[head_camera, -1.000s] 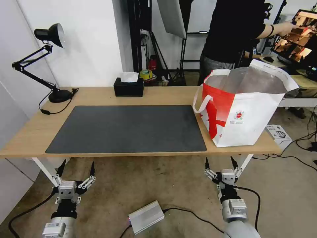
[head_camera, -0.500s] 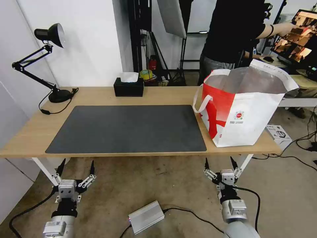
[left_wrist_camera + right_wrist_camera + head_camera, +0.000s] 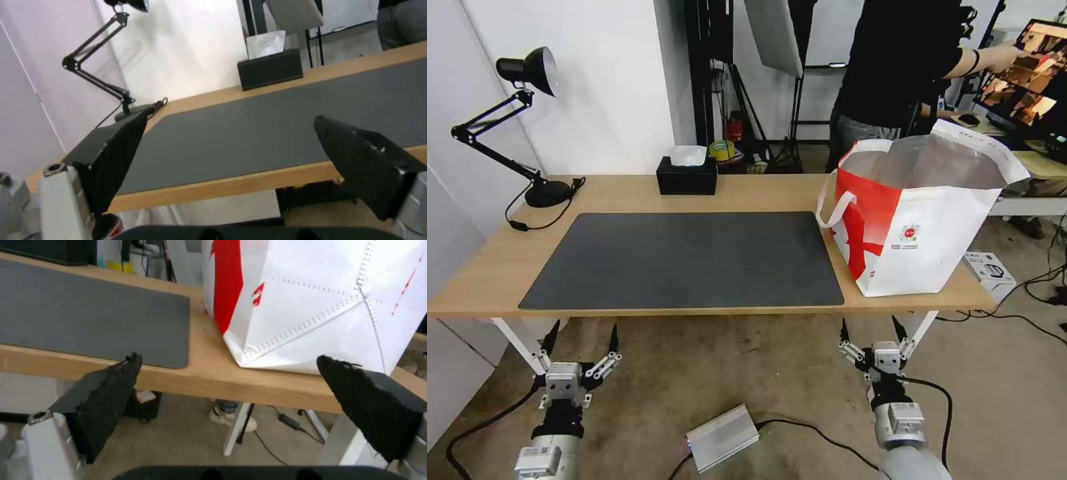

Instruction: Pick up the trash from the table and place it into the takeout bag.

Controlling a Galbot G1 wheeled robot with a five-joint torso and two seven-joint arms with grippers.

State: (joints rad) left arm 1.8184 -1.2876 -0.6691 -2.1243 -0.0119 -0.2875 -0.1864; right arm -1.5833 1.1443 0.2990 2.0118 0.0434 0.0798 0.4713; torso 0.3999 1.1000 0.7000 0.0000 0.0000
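The takeout bag (image 3: 920,227), white and red with foil lining, stands open on the right end of the table (image 3: 627,190); it also fills the far side of the right wrist view (image 3: 311,300). No trash is in view on the table or the dark grey mat (image 3: 687,257), and the bag's contents are hidden. My left gripper (image 3: 582,331) is open and holds nothing, in front of the table's front edge on the left (image 3: 230,116). My right gripper (image 3: 869,323) is open and holds nothing, in front of the front edge near the bag (image 3: 228,356).
A black tissue box (image 3: 687,177) sits at the table's back edge. A black desk lamp (image 3: 527,73) stands at the back left corner. On the floor between my arms lies a silver box (image 3: 722,437) with cables. White table legs (image 3: 520,343) stand near each gripper.
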